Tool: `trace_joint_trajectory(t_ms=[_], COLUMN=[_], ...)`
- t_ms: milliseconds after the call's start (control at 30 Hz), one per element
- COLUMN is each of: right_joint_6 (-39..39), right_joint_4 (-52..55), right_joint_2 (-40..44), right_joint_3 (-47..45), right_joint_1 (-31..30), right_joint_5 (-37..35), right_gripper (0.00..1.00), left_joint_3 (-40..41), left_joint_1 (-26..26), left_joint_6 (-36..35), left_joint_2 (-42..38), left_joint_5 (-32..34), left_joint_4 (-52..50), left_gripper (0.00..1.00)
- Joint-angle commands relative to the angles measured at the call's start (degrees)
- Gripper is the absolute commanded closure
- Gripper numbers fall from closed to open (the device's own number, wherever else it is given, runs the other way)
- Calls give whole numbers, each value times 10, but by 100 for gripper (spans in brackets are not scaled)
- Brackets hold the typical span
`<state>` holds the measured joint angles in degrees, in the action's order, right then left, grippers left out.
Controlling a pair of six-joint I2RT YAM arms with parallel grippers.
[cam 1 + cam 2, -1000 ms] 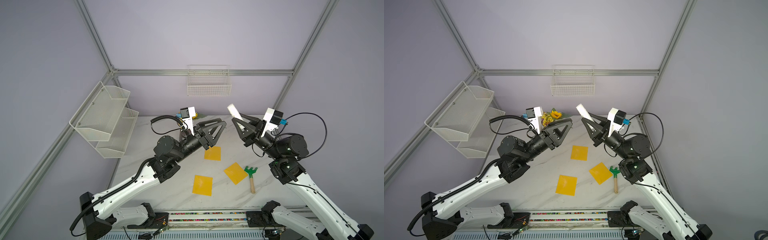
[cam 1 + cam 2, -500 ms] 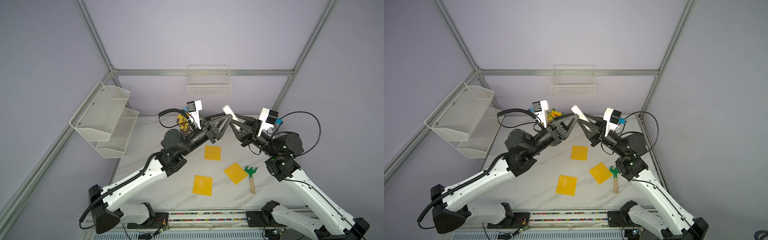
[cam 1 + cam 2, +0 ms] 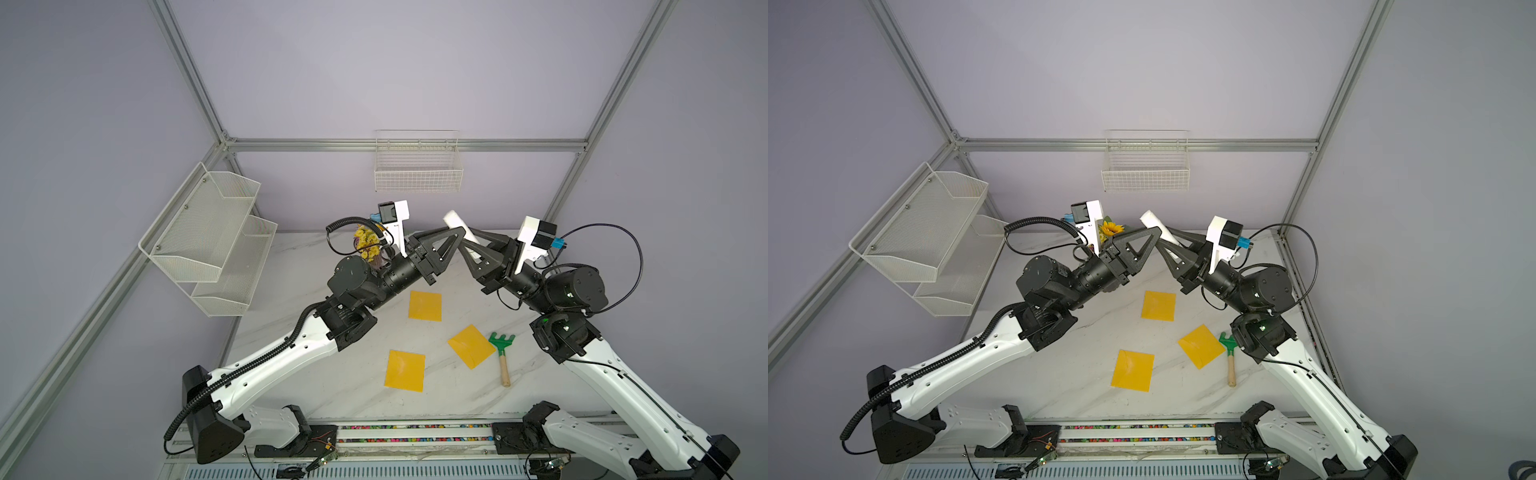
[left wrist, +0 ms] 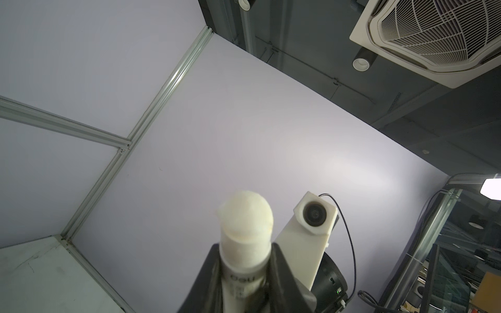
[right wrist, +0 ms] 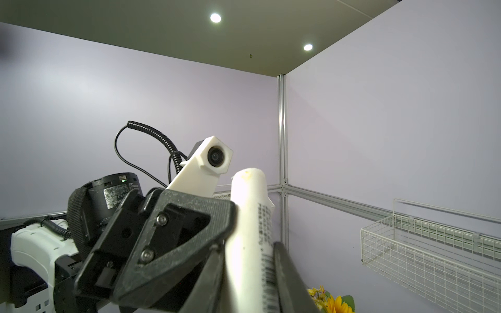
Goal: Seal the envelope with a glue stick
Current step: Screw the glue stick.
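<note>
While right fingers (image 5: 287, 279) clamp glue stick (image 5: 250, 206), label (image 5: 264, 230) shows barcode (image 5: 269, 276).

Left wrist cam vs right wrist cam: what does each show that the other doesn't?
Left wrist only: the ceiling vent and the right arm's camera. Right wrist only: a printed barcode, the wire basket, the sunflower and the left arm's camera. Both: the glue stick, cap end up, held between dark fingers.
</note>
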<state>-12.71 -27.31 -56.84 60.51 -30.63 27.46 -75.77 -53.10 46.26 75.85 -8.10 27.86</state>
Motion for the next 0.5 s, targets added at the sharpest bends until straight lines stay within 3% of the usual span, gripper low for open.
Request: trace_joint_trajectory(t_ms=[0,67,467], right_joint_6=[22,33,54], right_joint_4=[7,10,28], right_joint_2=[12,15,24], right_joint_3=[0,-2,1], right_joint_1=[-6,-5,-7], right_joint_5=[7,11,18], right_gripper=[100,100,100], left_joint_3=[-24,-33,-35], left_joint_1=[-4,-3,-3], left_joint_6=[-5,-8,12], left_joint_2=[-5,-2,5], left_joint_5=[-13,-14,-7], left_joint_4=[-13,-31,-54], left_gripper=[77,70,69])
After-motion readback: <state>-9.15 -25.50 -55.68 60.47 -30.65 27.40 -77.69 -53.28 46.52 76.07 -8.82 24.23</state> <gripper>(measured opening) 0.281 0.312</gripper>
